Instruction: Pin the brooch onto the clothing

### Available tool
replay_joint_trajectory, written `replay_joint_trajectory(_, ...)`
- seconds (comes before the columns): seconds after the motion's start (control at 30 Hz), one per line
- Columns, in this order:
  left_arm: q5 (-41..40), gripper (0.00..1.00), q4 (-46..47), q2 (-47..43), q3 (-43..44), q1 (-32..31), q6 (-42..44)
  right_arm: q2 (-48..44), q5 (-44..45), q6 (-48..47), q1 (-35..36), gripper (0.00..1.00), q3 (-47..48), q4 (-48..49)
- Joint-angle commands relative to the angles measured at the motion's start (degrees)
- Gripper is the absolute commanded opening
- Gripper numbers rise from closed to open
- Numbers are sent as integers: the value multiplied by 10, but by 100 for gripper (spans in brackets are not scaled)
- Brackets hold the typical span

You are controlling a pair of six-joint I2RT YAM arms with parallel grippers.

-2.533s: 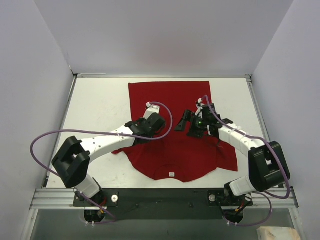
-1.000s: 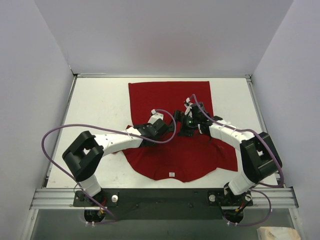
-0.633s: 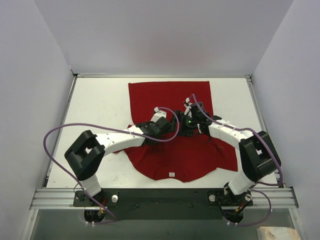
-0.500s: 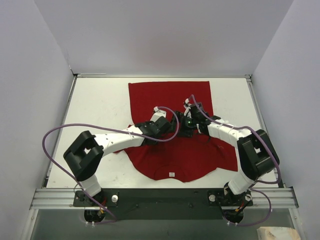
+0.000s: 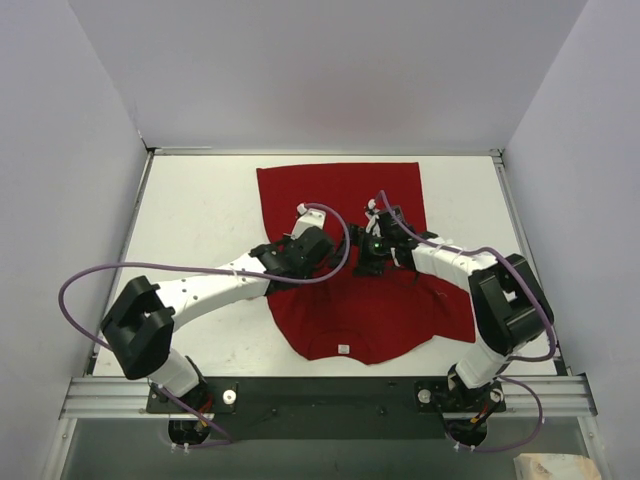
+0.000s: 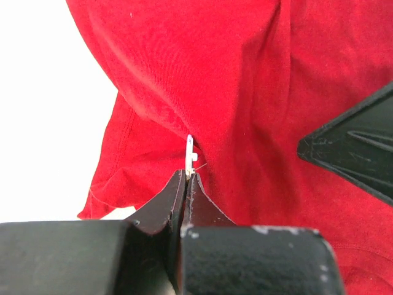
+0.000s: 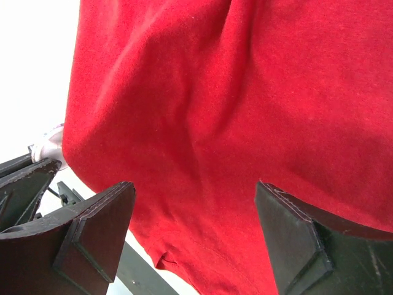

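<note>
The red T-shirt (image 5: 340,190) lies spread on the white table, with its white label (image 5: 343,349) at the near collar. My left gripper (image 5: 332,254) is shut on the brooch (image 6: 190,149), a small silver pin piece that sticks up from the fingertips (image 6: 186,175) just above a raised fold of the shirt (image 6: 245,74). My right gripper (image 5: 364,262) is close to the right of the left one. It is wide open and empty (image 7: 193,187), with red fabric (image 7: 245,92) below its jaws. One of its fingers (image 6: 356,147) shows in the left wrist view.
The white table (image 5: 200,210) is walled on the left, back and right. A black rail (image 5: 320,395) runs along the near edge by the arm bases. Purple cables (image 5: 80,280) loop from both arms.
My right gripper has moved left over the shirt to meet the left gripper. My left arm has swung its elbow out to the left, still shut on the brooch.
</note>
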Motion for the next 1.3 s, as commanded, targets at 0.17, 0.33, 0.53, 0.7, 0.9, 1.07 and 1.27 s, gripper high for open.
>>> replay_joint_trajectory(0.17, 15, 0, 53, -42, -30, 8, -17, 19, -37, 1, 26, 77, 27, 52)
replay_joint_trajectory(0.33, 47, 0, 87, -70, -60, 28, -20, 26, -60, 4, 41, 70, 29, 79)
replay_joint_trajectory(0.53, 84, 0, 131, -104, -91, 45, -21, 38, -71, 2, 51, 65, 37, 89)
replay_joint_trajectory(0.7, 95, 0, 139, -98, -90, 47, -19, 47, -79, 8, 57, 62, 40, 105)
replay_joint_trajectory(0.9, 106, 0, 146, -84, -84, 47, -21, 58, -82, 9, 62, 61, 46, 109)
replay_joint_trajectory(1.07, 118, 0, 159, -88, -84, 47, -23, 68, -84, 11, 65, 59, 49, 112)
replay_joint_trajectory(1.27, 146, 0, 183, -92, -89, 47, -27, 78, -87, 14, 69, 55, 54, 116)
